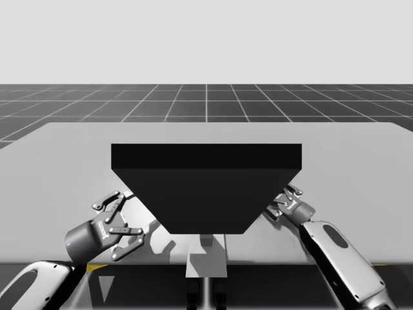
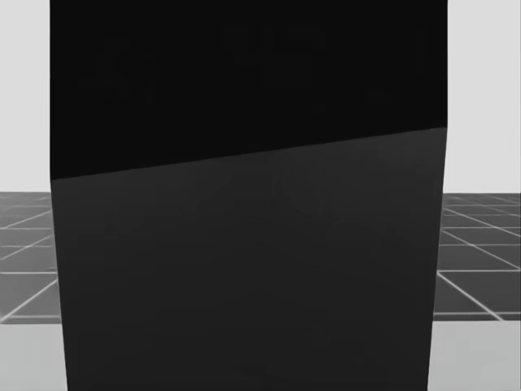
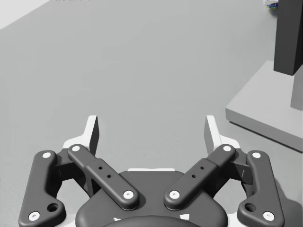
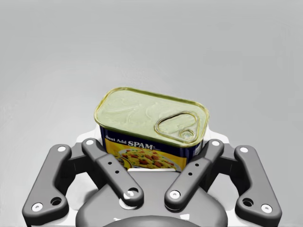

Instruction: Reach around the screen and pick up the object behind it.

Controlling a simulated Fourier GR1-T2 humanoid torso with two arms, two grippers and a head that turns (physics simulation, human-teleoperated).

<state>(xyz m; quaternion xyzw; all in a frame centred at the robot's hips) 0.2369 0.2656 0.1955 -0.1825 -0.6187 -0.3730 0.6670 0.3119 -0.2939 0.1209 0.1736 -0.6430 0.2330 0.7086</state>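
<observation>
Black screen (image 1: 206,187) before blue oblong can (image 4: 151,125)

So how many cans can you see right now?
1: a blue and yellow rectangular can, gripped in my right gripper, by the black screen's right edge. The screen may hide others.

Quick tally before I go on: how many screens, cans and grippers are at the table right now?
Screens: 1, the black screen
Cans: 1, the blue and yellow rectangular can
Grippers: 2, the left gripper and the right gripper
Total: 4
</observation>
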